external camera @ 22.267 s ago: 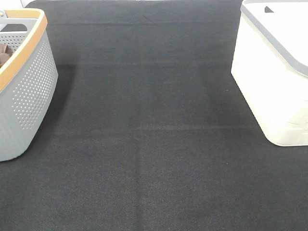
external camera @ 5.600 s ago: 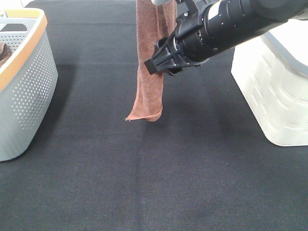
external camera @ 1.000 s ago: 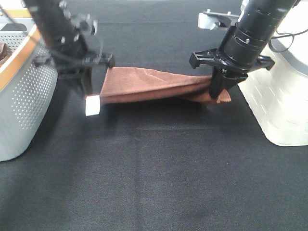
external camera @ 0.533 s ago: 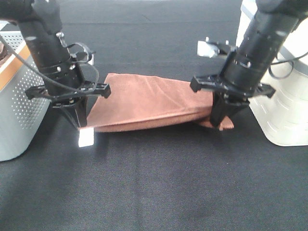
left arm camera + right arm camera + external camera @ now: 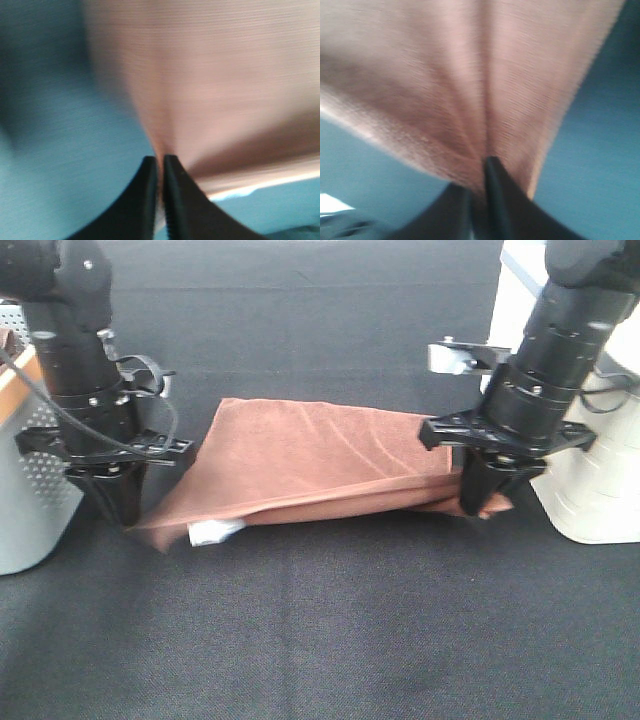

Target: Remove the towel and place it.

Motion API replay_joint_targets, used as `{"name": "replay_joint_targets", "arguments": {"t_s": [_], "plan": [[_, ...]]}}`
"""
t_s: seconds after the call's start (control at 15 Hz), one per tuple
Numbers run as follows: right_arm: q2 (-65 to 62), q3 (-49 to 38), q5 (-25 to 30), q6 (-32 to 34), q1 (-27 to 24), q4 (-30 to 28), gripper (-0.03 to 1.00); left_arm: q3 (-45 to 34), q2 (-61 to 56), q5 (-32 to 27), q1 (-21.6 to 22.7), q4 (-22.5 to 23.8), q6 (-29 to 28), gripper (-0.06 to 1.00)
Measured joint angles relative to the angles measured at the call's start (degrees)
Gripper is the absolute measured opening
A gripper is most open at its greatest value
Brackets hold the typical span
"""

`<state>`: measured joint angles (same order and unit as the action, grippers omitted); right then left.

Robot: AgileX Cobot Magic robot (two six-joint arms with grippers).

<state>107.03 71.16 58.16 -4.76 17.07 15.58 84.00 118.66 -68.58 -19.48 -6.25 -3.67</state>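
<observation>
The rust-brown towel (image 5: 310,455) is stretched out between my two grippers, its far part flat on the black table and its near edge folded under. Its white tag (image 5: 213,532) peeks out near the left corner. My left gripper (image 5: 118,515) points down at the left corner and my right gripper (image 5: 476,508) at the right corner. Up close in the left wrist view, the towel (image 5: 210,75) runs into the narrow slit of the left gripper (image 5: 161,165). The right wrist view shows folds of the towel (image 5: 470,65) meeting at the right gripper (image 5: 479,182), pinched there.
A grey perforated basket (image 5: 30,510) with an orange rim stands at the left edge, close behind the left arm. A white bin (image 5: 590,490) stands at the right, beside the right arm. Black cloth covers the table (image 5: 330,640).
Both grippers have come down and toward the near side with the towel corners. The towel's near side has sunk closer to the table, and the tag now lies under its edge.
</observation>
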Motion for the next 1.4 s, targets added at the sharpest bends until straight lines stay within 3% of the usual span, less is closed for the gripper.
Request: {"name": "replay_joint_targets", "arguments": {"t_s": [0.07,0.27,0.73,1.0,1.4], "plan": [[0.0,0.0,1.7,0.0,-0.1,-0.2,0.36,0.0,0.0,-0.2,0.0,0.9,0.3,0.21],[0.0,0.0,4.5,0.0,-0.1,0.5,0.58,0.0,0.0,-0.3,0.0,0.9,1.9,0.38],[-3.4,-0.1,4.9,0.0,-0.1,3.0,0.62,1.3,-1.1,-0.5,0.0,-0.9,2.4,0.41],[-12.4,-0.1,7.5,0.0,-0.1,3.8,0.62,9.9,-8.5,-0.5,0.0,-1.9,2.4,0.41],[-25.4,-0.1,9.3,0.0,-0.1,3.8,0.62,14.1,-20.7,-0.7,0.0,-1.9,2.4,0.41]]}}
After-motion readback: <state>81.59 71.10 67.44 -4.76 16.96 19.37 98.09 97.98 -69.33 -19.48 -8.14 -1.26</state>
